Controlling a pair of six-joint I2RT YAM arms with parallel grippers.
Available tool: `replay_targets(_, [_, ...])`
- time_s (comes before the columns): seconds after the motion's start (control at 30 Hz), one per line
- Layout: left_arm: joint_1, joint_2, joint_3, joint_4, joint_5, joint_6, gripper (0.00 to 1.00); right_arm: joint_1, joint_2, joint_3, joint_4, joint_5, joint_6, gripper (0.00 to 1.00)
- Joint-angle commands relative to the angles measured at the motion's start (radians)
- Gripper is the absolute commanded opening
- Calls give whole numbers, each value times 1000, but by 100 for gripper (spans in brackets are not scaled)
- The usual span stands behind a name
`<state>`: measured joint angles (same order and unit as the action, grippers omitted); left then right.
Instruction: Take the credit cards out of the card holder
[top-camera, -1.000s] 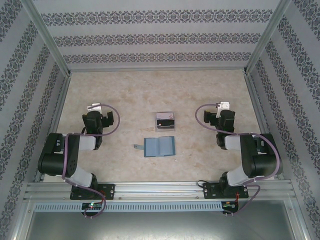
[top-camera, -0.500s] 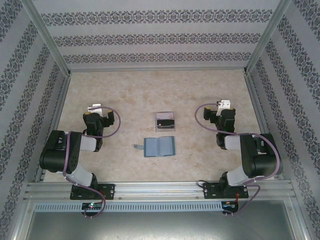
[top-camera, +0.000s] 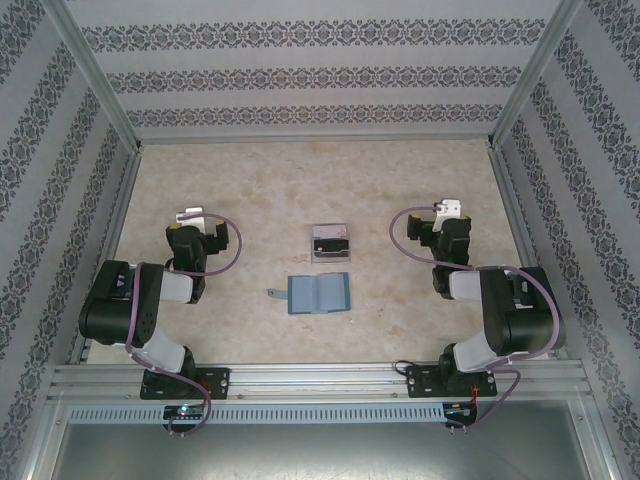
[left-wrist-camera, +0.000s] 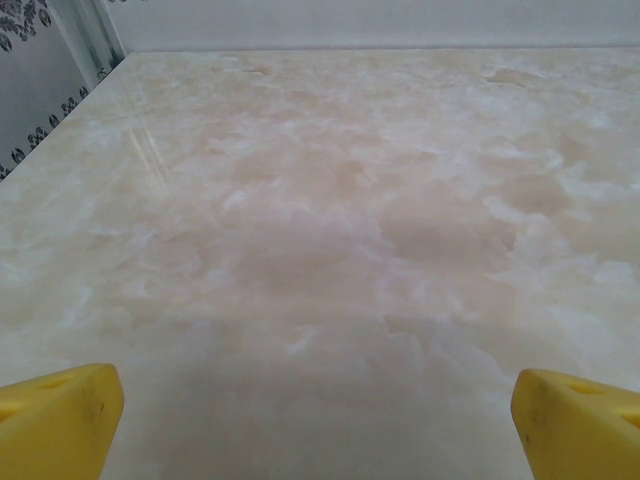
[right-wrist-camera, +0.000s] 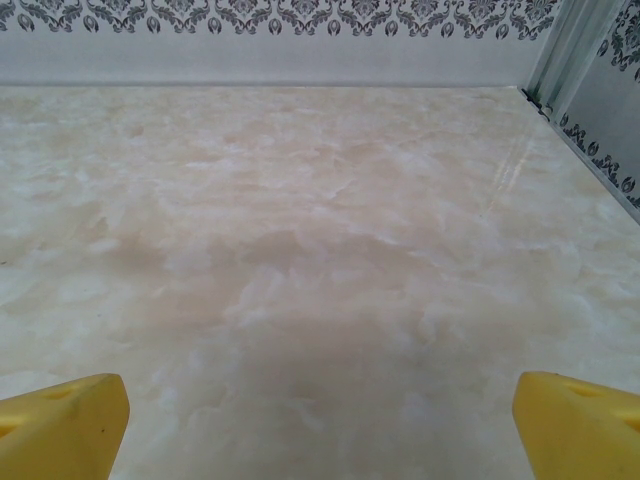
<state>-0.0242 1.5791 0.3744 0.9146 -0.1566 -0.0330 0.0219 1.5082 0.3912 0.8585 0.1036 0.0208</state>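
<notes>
The teal card holder (top-camera: 319, 293) lies open and flat at the table's centre, its small tab (top-camera: 273, 293) sticking out to the left. Just beyond it, the pale credit cards (top-camera: 330, 242) with a dark band rest on the table, outside the holder. My left gripper (top-camera: 200, 228) sits folded back at the left, well apart from both. My right gripper (top-camera: 442, 226) mirrors it at the right. In the left wrist view the left gripper (left-wrist-camera: 316, 425) has yellow fingertips (left-wrist-camera: 60, 415) spread wide over bare table. The right gripper (right-wrist-camera: 320, 425) is likewise open, nothing between its fingertips (right-wrist-camera: 575, 420).
The marble-patterned tabletop (top-camera: 270, 190) is fenced by patterned walls and metal posts (top-camera: 95, 75) on three sides. An aluminium rail (top-camera: 320, 380) carrying both arm bases runs along the near edge.
The left arm has hardly moved. The right arm, holder and cards have not moved.
</notes>
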Motion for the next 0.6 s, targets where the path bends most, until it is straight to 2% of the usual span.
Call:
replay_targets(0.0, [4, 9, 4, 42, 12, 8, 100, 4, 1, -6, 34, -22, 12, 98])
replay_targets(0.57, [4, 9, 5, 40, 13, 7, 100, -1, 6, 1, 26, -52, 9, 98])
